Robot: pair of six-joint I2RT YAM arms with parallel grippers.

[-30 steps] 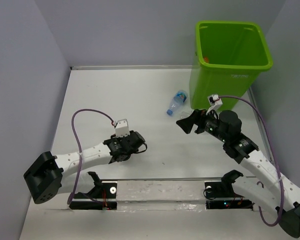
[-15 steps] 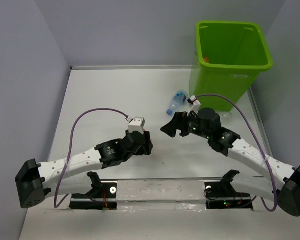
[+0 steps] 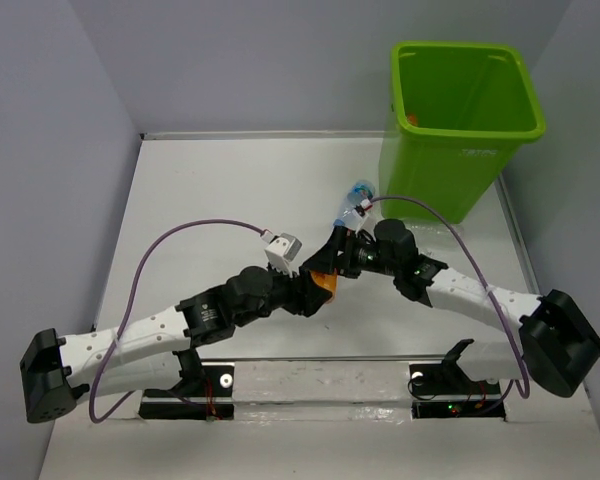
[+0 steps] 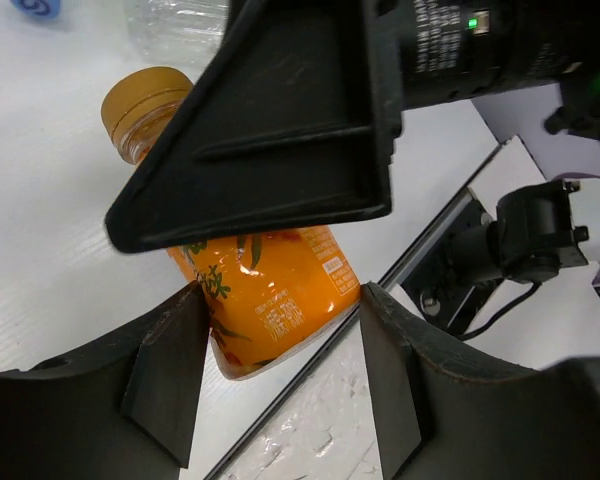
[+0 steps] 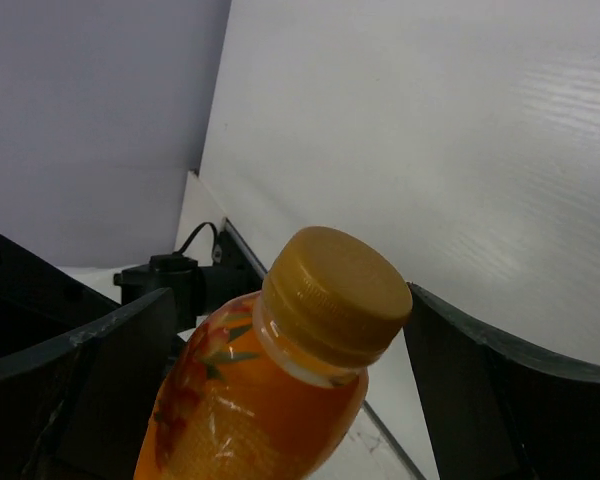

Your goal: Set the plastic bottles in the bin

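Both arms meet out in front of the bin [image 3: 467, 137], on its left, and the orange bottle [image 3: 326, 284] sits right between them. From above we barely see it. Only a sliver of orange shows under the two black wrists.

The left gripper [image 3: 315, 292] has it by the lower body. In the left wrist view its fingers [image 4: 165, 365] press against either side of the label, so we call that a hold on the orange bottle. The bottle's base shows between those fingers.

The right gripper [image 3: 332, 262] comes in from the bin side with its jaws wide. In the right wrist view its fingers [image 5: 90, 380] stand either side of the gold cap [image 5: 335, 285], with a clear gap on one side. The other finger is right at the cap's edge, and we cannot tell if it touches. One of those fingers fills the left wrist view and hides the bottle's shoulder.

A clear bottle [image 3: 355, 203] lies on the table [image 3: 230, 190] just beside the bin's near-left corner, its cap end partly hidden by the right arm's cable.

Inside the bin we catch a speck of orange against the left wall, too small to name.
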